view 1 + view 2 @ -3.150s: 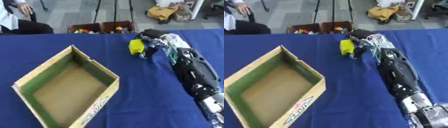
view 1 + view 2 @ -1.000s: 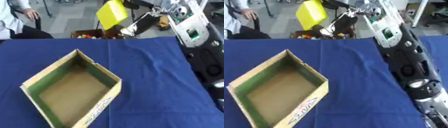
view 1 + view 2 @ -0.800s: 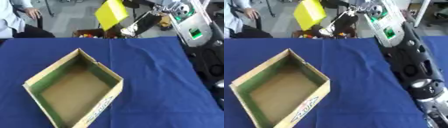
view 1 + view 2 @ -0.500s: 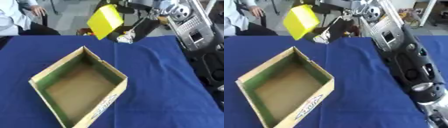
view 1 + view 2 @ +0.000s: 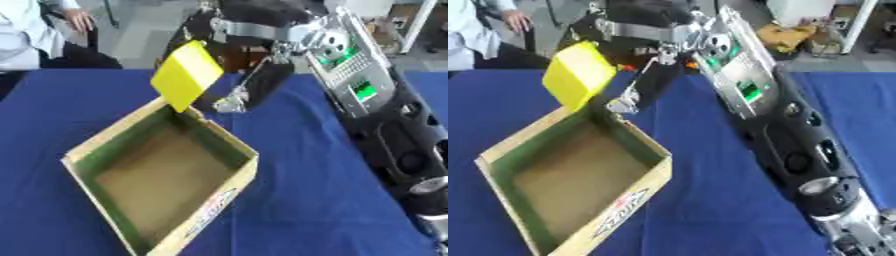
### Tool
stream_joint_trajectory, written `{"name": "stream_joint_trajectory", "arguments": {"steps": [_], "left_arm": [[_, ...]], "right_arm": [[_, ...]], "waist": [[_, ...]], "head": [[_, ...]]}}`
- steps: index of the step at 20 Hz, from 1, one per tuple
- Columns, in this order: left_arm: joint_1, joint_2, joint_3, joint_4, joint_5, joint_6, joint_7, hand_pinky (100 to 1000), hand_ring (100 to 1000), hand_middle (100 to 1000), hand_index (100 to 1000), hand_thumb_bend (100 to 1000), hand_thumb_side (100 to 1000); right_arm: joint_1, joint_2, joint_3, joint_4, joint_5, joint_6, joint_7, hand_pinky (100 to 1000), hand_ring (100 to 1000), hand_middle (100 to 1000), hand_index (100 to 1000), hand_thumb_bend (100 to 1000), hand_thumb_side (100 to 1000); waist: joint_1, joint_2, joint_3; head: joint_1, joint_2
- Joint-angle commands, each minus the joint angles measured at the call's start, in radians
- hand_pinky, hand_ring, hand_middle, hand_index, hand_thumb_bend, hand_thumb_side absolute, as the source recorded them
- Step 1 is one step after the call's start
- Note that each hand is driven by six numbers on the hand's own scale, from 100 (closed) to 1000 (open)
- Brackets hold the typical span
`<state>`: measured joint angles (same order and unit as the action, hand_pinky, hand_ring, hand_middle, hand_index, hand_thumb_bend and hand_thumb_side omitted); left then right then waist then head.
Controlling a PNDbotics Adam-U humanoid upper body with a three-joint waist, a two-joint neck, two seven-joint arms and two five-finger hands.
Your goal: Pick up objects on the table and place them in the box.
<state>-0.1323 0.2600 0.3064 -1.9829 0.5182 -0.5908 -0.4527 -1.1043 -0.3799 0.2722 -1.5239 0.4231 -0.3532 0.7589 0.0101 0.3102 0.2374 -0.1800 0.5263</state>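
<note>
Holding a tilted yellow block (image 5: 185, 75), right robot hand (image 5: 229, 37) above box (image 5: 210, 210).

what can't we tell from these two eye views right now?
- Right hand: its grip on the yellow block is blurred in both views; the contact points are not readable.
- Block against the box: touching the far corner or above it, cannot tell.
- Print on the box's front wall: too blurred to read.
- Left hand: in neither view.
</note>
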Motion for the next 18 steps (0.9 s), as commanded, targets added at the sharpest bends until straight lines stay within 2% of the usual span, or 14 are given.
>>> {"name": "stream_joint_trajectory", "arguments": {"steps": [1, 4, 5, 6, 12, 18], "left_arm": [[-0.008, 0.017, 0.005, -0.017, -0.001, 0.004, -0.001, 738, 675, 845, 955, 100, 1000], [-0.009, 0.016, 0.005, -0.017, 0.000, 0.003, -0.001, 739, 675, 845, 955, 100, 1000], [-0.010, 0.015, 0.005, -0.017, 0.000, 0.002, -0.002, 739, 675, 845, 955, 100, 1000], [-0.010, 0.015, 0.005, -0.017, 0.000, 0.002, -0.002, 738, 675, 845, 955, 100, 1000], [-0.014, 0.010, 0.003, -0.017, 0.001, 0.001, -0.004, 738, 674, 844, 954, 100, 1000], [-0.018, 0.008, 0.003, -0.017, -0.001, 0.003, -0.005, 738, 673, 844, 954, 100, 1000]], "right_arm": [[-0.013, 0.024, 0.006, 0.018, 0.040, -0.019, 0.025, 776, 757, 100, 529, 156, 183], [-0.006, 0.051, 0.023, 0.051, 0.086, -0.047, 0.035, 774, 756, 100, 528, 142, 179], [-0.005, 0.060, 0.028, 0.064, 0.105, -0.057, 0.035, 772, 755, 100, 528, 164, 164], [-0.004, 0.070, 0.033, 0.076, 0.126, -0.066, 0.033, 771, 754, 100, 527, 130, 176], [0.013, 0.130, 0.058, 0.132, 0.240, -0.120, 0.008, 767, 752, 100, 529, 103, 159], [0.032, 0.161, 0.071, 0.189, 0.316, -0.164, -0.002, 768, 754, 100, 531, 100, 145]], "waist": [[-0.014, -0.028, 0.006], [-0.015, -0.025, 0.011], [-0.015, -0.024, 0.013], [-0.015, -0.023, 0.014], [-0.013, -0.015, 0.018], [-0.014, -0.010, 0.016]], "head": [[-0.007, 0.002], [-0.010, 0.001], [-0.011, 0.001], [-0.013, 0.000], [-0.020, -0.005], [-0.022, -0.011]]}}
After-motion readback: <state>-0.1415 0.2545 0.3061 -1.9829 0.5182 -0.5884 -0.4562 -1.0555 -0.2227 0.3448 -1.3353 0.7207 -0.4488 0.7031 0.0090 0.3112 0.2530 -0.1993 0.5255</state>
